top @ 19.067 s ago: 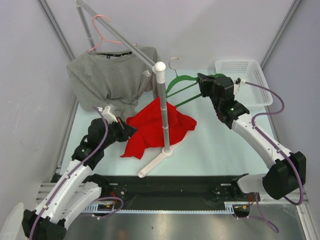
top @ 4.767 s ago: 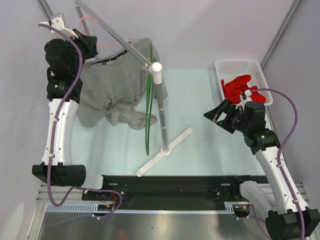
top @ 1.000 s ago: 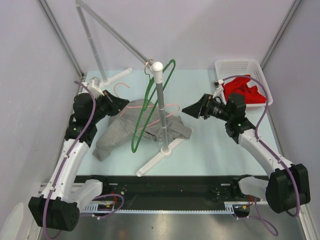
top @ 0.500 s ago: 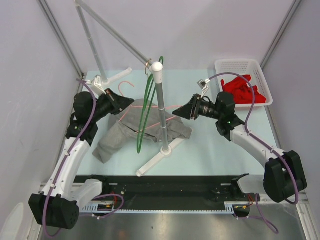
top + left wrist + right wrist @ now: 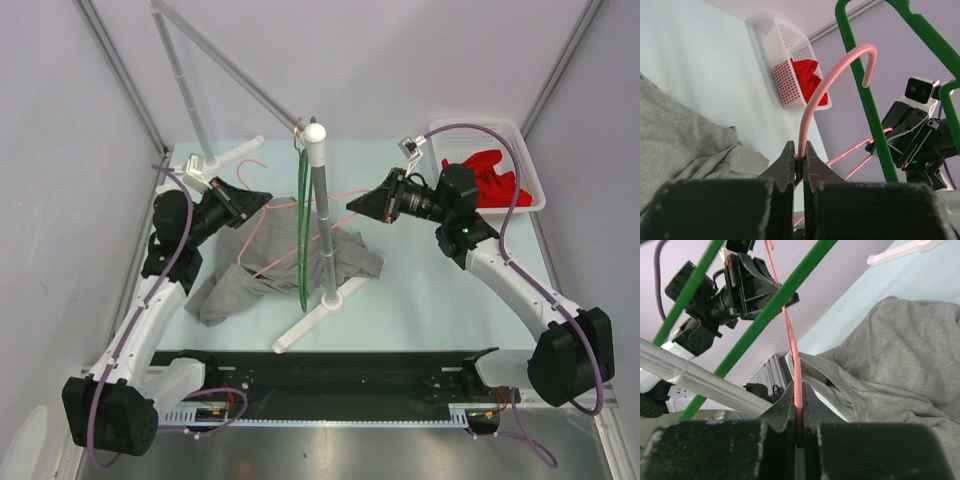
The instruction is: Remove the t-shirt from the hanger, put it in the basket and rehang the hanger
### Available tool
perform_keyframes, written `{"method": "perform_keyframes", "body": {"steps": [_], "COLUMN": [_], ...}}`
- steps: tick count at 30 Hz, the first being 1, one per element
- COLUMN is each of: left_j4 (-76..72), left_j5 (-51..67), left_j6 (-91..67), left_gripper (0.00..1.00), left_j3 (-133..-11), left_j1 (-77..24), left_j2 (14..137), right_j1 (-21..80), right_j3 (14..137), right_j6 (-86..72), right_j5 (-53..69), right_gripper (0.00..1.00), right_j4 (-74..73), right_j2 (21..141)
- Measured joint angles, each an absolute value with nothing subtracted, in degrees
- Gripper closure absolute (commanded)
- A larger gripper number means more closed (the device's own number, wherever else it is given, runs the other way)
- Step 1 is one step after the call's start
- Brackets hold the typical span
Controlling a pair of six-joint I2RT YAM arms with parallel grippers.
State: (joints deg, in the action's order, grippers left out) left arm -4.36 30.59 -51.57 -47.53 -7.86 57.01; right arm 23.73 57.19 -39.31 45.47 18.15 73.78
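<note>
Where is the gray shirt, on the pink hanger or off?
Looks partly on: the gray shirt lies mostly on the table, with one end of the hanger still inside it; left tool and right tool hold the pink hanger.

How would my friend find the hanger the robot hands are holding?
Find the tall white pole in the middle of the table. A thin pink hanger stretches across it, pinched by the left gripper and the right gripper. Its neighbour, the green hanger, is thicker and dangles from the pole, unheld.
</note>
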Motion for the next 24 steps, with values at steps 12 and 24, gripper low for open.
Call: {"method": "perform_keyframes", "body": {"steps": [12, 24], "left_j4": [-12.43, -8.45], "left_j5": [26.76, 26.57], "left_j6": [-56.97, -52.73], "left_gripper": [1.00, 0.30], "left_j3": [-47.35, -48.80], "left_j1": [-13.47, -16.01], "left_j2": [62.50, 63.46], "right_j1": [19.88, 13.56], "right_j3": [62.52, 63.70], "right_j6": [-34.24, -34.74], "right_j5": [43.00, 42.17], "right_gripper": [1.00, 1.00], "right_j4": [6.52, 6.39], "right_j2": [71.46, 70.30]}}
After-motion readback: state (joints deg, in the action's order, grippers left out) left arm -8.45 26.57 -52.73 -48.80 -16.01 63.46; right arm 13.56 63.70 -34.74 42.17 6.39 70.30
